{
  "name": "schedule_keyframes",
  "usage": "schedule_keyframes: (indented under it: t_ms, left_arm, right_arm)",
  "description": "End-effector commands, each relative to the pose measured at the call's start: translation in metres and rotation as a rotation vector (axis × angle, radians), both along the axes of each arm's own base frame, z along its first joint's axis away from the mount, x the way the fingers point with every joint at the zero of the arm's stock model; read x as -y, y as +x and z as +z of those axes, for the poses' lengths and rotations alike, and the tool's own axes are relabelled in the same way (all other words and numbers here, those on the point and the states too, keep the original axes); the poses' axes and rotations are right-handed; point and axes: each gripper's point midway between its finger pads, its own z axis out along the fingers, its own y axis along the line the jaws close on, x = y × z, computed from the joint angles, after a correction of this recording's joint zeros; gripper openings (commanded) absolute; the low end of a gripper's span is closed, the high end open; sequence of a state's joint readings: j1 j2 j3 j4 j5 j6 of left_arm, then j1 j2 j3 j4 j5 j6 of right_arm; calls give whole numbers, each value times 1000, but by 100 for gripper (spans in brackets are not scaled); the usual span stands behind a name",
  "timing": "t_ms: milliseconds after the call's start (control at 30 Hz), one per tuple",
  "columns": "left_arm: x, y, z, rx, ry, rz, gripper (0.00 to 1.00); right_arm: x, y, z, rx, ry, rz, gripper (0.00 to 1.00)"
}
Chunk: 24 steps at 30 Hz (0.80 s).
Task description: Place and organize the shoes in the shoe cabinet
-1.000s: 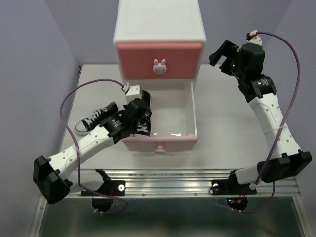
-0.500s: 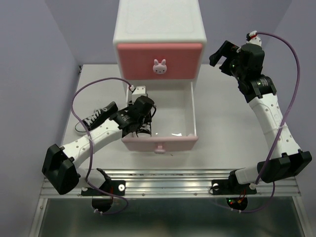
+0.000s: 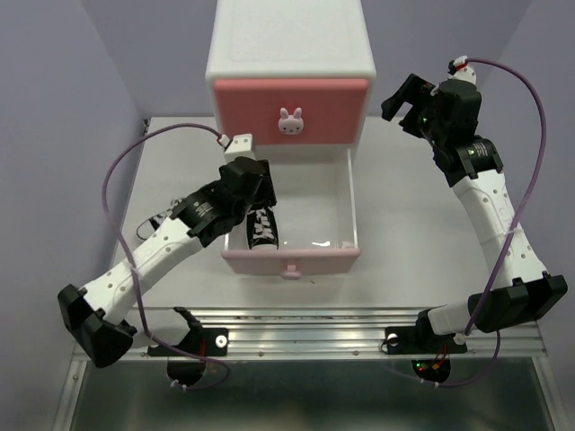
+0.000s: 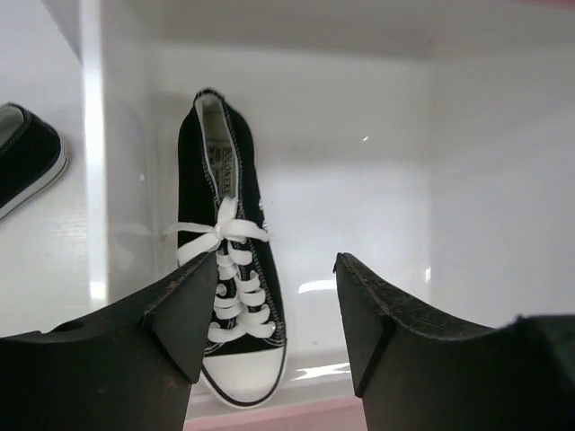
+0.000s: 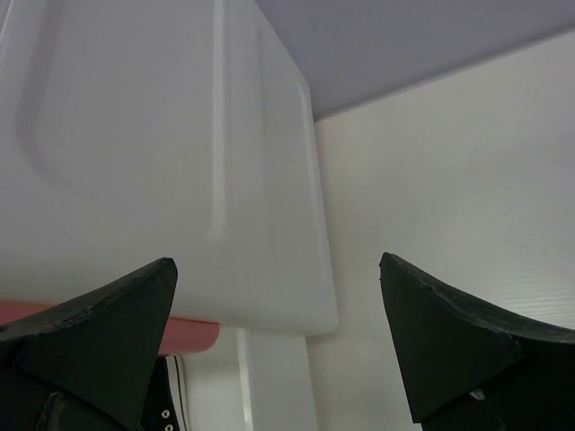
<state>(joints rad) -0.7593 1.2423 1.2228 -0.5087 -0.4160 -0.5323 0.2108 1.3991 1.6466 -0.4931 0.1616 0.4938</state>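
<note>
Left end effector (image 4: 276,265) hangs open over the black sneaker (image 4: 238,305) in the lower drawer (image 3: 351,202) — set its mate (image 4: 25,166) snugly alongside, toes matching.

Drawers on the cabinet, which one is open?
The pale pink lower drawer, pulled out with a black shoe inside; the darker upper drawer is shut.

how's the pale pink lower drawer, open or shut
Open: the pale pink lower drawer is pulled out, a black canvas sneaker lying inside it.
</note>
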Motion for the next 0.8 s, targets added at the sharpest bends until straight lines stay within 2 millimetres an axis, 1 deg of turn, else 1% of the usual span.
schedule_keyframes:
  t_ms: [0,33,100,133,200,233,267,300,333,367,433,467,500,533,567,600,667,700,767]
  left_arm:
    - [-13,-16,74,134,-140,-7,67]
    - [-19,-21,84,155,-168,-1,68]
    - [-29,-27,92,158,-196,43,70]
    - [-36,-32,100,172,-218,59,71]
    - [-49,-38,108,185,-238,110,73]
    - [-58,-42,116,201,-281,154,74]
    - [-66,-44,117,205,-294,196,92]
    - [-83,-46,112,207,-271,272,99]
    - [-95,-48,110,210,-289,332,99]
    - [-105,-50,103,203,-264,370,99]
    - [-114,-48,97,200,-221,376,99]
    - [-117,-41,88,185,-147,318,99]
    - [-123,-37,84,184,-91,287,99]
    - [-146,-28,72,161,31,295,99]
    - [-156,-22,67,156,74,295,99]
    - [-164,-16,60,134,104,286,99]
    - [-189,-5,44,88,167,331,99]
    - [-211,1,43,83,177,383,99]
    - [-228,11,35,62,172,400,99]
  right_arm:
    - [0,-4,27,82,1,11,100]
    - [-2,-2,25,79,-10,21,100]
    - [-4,1,27,84,-25,38,100]
    - [-4,1,32,95,-30,40,100]
    - [-3,2,33,97,-55,40,100]
    - [-2,3,34,102,-63,43,100]
    - [-2,3,34,102,-75,47,100]
    - [-2,2,34,101,-80,48,100]
    - [-2,2,32,97,-82,48,100]
    - [-2,2,31,94,-81,47,100]
    - [-2,2,28,84,-78,48,100]
    - [-3,2,28,83,-74,50,100]
    - [-4,3,27,81,-74,56,100]
    - [-4,3,26,78,-76,58,100]
    - [-5,4,26,77,-76,60,100]
    - [-6,4,29,81,-75,67,100]
    - [-8,6,26,70,-75,77,100]
    - [-10,5,27,70,-76,88,100]
    - [-11,6,27,65,-76,91,100]
